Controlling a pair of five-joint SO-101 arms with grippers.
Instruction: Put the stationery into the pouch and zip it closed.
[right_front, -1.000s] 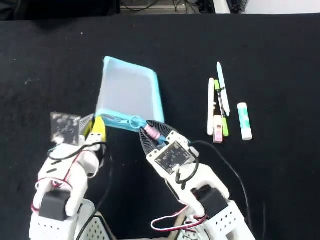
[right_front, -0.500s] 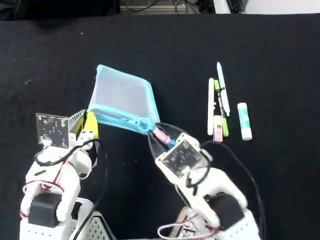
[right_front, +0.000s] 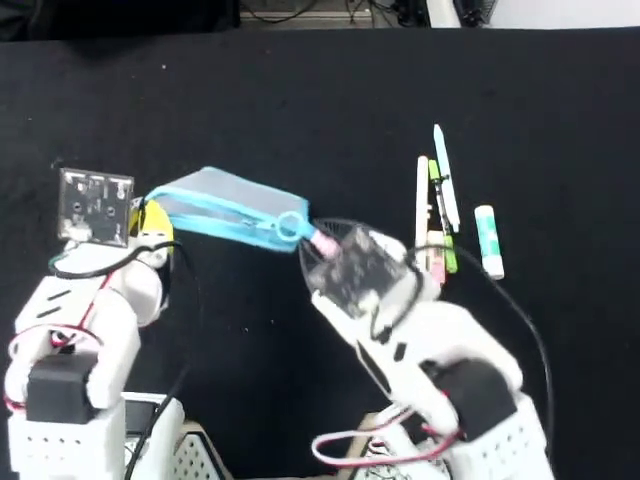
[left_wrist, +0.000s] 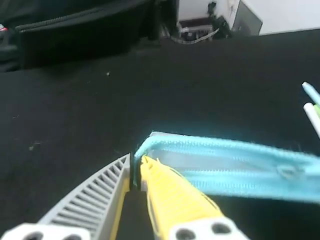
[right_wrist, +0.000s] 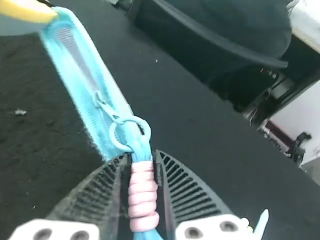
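Observation:
A light blue pouch (right_front: 230, 203) hangs above the table, held at both ends with its zipper edge toward the arms. My left gripper (right_front: 150, 222) is shut on the pouch's left corner (left_wrist: 145, 150). My right gripper (right_front: 322, 245) is shut on the pink pull cord (right_wrist: 142, 192), which hangs from the zipper ring (right_wrist: 125, 135). The zipper (left_wrist: 235, 162) is open along its length. The stationery lies on the table at the right: a white pen (right_front: 421, 210), a green highlighter (right_front: 441, 215), a light blue pen (right_front: 445, 175), a pink eraser (right_front: 436, 262) and a glue stick (right_front: 488, 241).
The black cloth table (right_front: 330, 100) stretches wide behind the pouch. Dark equipment and cables (left_wrist: 195, 30) sit past the far edge. Both arm bases stand at the near edge.
Both arms have risen and lifted the pouch from lying flat to hanging edge-up. The left gripper has pulled its corner leftward, stretching the pouch out.

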